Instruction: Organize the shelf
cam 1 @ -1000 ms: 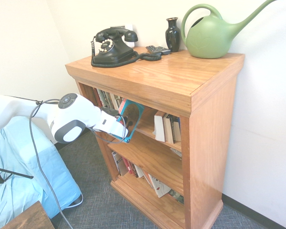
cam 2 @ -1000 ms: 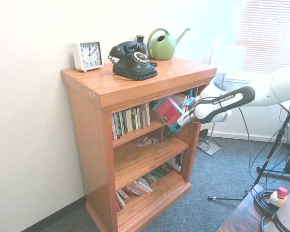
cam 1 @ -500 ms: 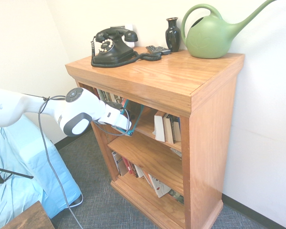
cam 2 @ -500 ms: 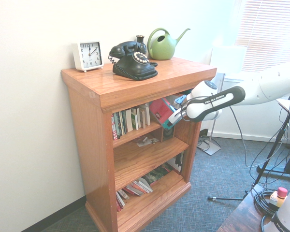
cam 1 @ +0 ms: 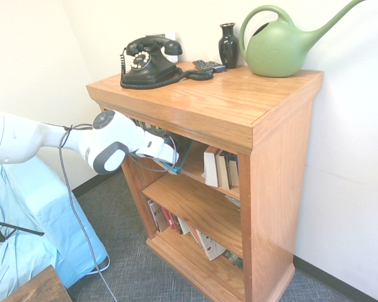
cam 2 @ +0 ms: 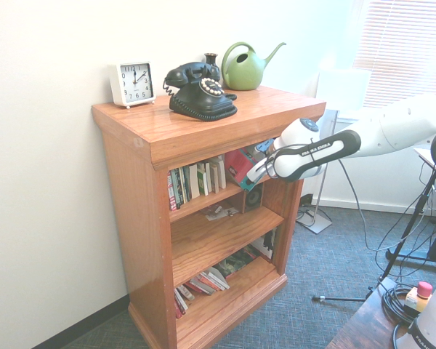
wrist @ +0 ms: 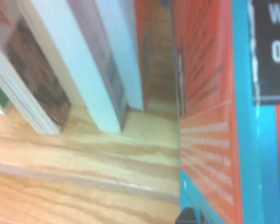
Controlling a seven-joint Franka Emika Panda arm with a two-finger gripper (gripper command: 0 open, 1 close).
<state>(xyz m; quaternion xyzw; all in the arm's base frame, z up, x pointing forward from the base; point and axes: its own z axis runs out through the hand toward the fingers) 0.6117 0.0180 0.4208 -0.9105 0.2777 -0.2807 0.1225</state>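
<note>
On the shelf [cam 2: 203, 127] top stand a clock [cam 2: 131, 83], phone [cam 2: 199, 90], vase [cam 1: 228, 44] and watering can [cam 1: 278, 45]. The gripper [cam 2: 256, 169] holds a book [cam 2: 240, 165] in the top tier, beside upright books [cam 2: 196, 182].

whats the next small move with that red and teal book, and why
Probably open the gripper to let go of the red and teal book in the top tier of the shelf. The gripper is shut on it, tilted, in the gap beside the standing books.
</note>
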